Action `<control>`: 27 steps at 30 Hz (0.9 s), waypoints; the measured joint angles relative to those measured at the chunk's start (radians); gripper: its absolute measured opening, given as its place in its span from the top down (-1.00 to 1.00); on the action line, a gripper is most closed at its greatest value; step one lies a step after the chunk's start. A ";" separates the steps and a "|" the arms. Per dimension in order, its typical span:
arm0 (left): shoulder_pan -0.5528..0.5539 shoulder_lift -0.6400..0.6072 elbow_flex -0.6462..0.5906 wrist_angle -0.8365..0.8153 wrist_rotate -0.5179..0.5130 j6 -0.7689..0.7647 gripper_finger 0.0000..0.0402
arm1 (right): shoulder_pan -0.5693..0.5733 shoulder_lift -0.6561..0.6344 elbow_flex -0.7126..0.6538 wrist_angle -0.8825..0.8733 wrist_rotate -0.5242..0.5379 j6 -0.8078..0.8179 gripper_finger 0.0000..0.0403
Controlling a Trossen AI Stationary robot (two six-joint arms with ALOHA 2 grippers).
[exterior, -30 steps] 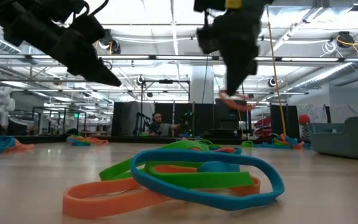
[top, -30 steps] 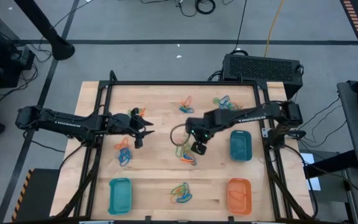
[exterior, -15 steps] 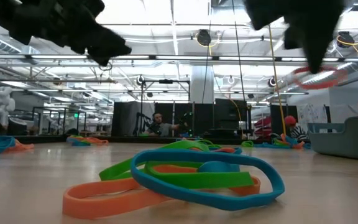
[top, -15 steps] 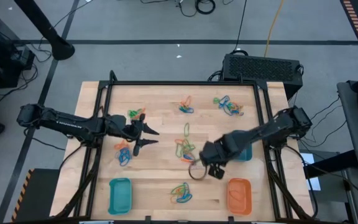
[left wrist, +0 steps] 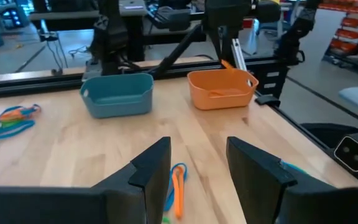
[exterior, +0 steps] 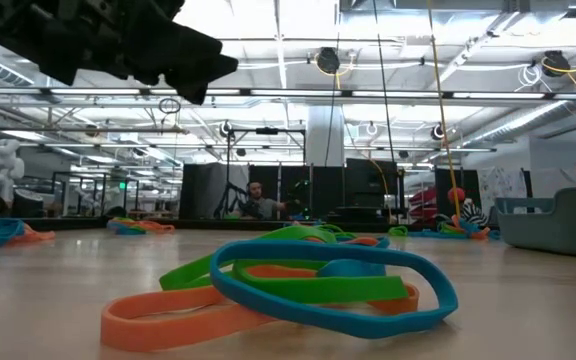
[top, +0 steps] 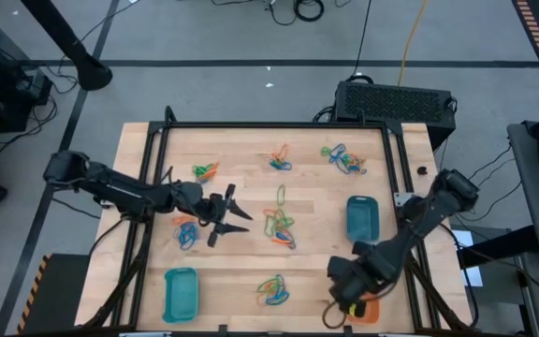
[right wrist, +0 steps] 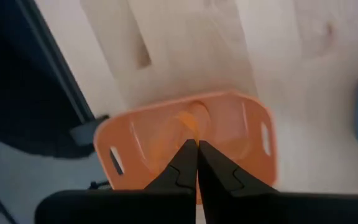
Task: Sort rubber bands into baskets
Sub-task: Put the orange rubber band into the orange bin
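Observation:
Rubber bands lie in small orange, green and blue heaps on the wooden table (top: 251, 271), one heap at the middle (top: 279, 225) and one close to the low camera (exterior: 288, 280). Two teal baskets (top: 181, 292) (top: 362, 218) and one orange basket (top: 371, 309) stand on the table. My right gripper (top: 342, 301) hangs above the orange basket (right wrist: 185, 143), pointing down and shut on an orange rubber band (top: 331, 316). Left of the middle, my left gripper (top: 235, 212) is open and almost level above a blue and an orange band (left wrist: 176, 186), touching nothing. My right gripper pinches the orange band's top (right wrist: 192, 132) between its two shut fingertips, coming from above and pointing down. The band hangs below the fingers as a loop, clear of the table and over the orange basket.
A black frame (top: 269, 126) runs round the table, with rails down both sides. Further band heaps lie at the far edge (top: 281, 157) (top: 342, 157), at the left (top: 187, 232) and near the front (top: 272, 290). In the left wrist view the right arm (left wrist: 229, 18) stands behind the orange basket (left wrist: 222, 87).
My right gripper has swung from the table's middle toward the near right corner, carrying the band, and now hangs over the orange basket. My left gripper has moved toward the table's right edge and tipped up toward level, staying open.

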 joint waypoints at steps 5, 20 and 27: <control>0.000 0.030 0.026 -0.003 0.004 0.014 0.19 | 0.060 -0.001 -0.021 0.084 0.062 0.069 1.00; 0.000 0.029 0.029 -0.005 0.092 0.013 0.19 | 0.175 0.001 -0.168 0.177 0.090 0.339 1.00; 0.000 0.029 0.029 -0.007 0.091 0.014 0.19 | 0.178 0.001 -0.171 0.134 0.114 0.374 1.00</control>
